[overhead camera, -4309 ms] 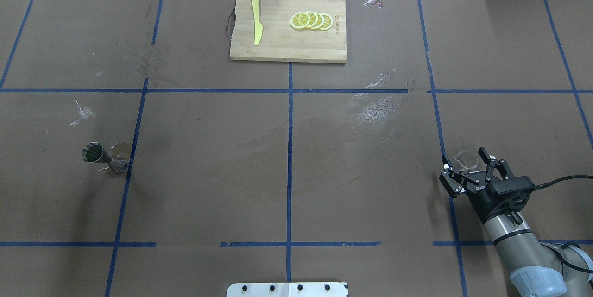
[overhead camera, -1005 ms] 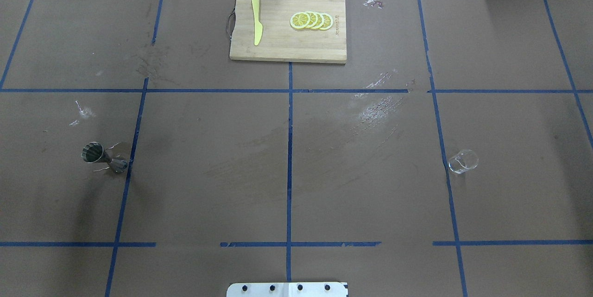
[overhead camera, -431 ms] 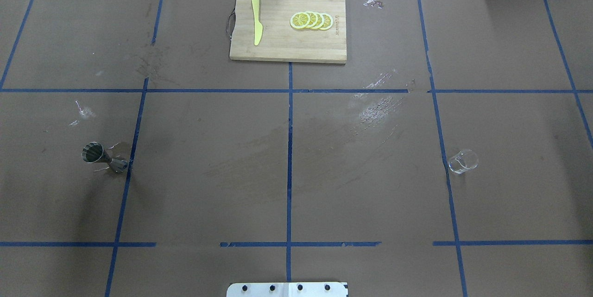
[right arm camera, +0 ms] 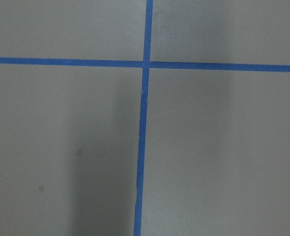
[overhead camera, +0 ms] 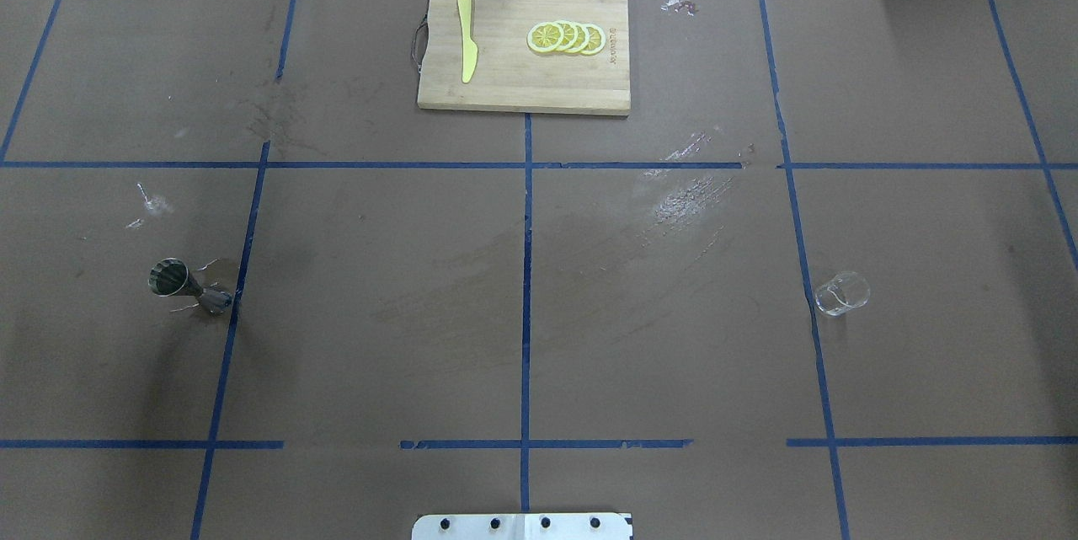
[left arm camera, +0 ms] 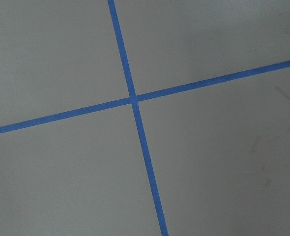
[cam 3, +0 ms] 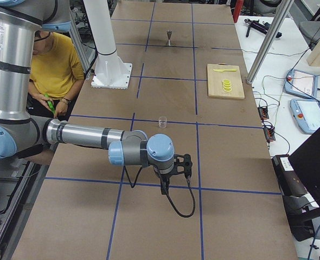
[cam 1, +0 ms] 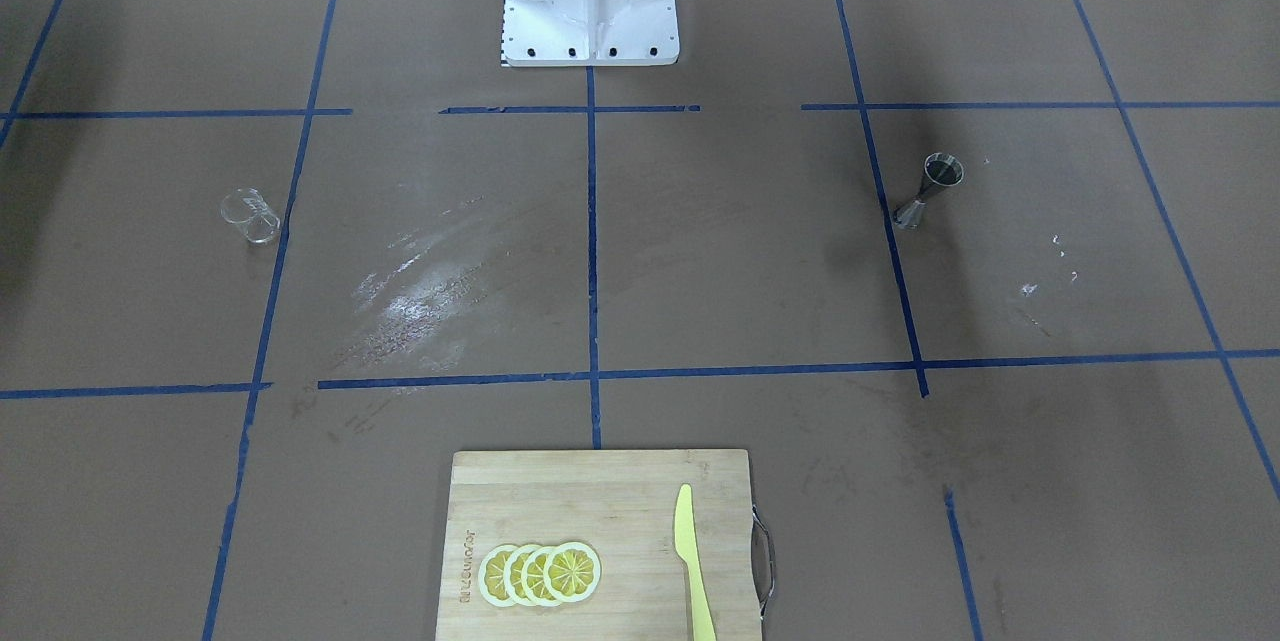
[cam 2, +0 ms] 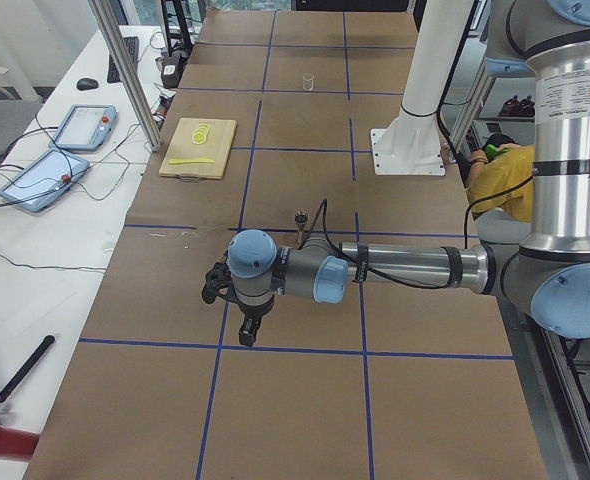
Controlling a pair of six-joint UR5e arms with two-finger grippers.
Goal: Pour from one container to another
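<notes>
The brown paper-covered table (overhead camera: 379, 312) is carrying a grid of blue tape lines (overhead camera: 526, 270). The left arm (cam 2: 405, 268) and the right arm (cam 3: 84, 134) are each held well above opposite ends of it. The left gripper (cam 2: 229, 310) and the right gripper (cam 3: 175, 174) are hanging over bare paper, and their jaws are standing wide open. The wooden cutting board (overhead camera: 505, 77) is lying at the far edge, holding a yellow knife (overhead camera: 466, 39) and fanned lemon slices (overhead camera: 566, 37). The clear glass cup (overhead camera: 841, 293) is standing upright on the robot's right, just beside a tape line. It is well apart from the steel jigger (overhead camera: 181, 285), which is standing upright on the left.
</notes>
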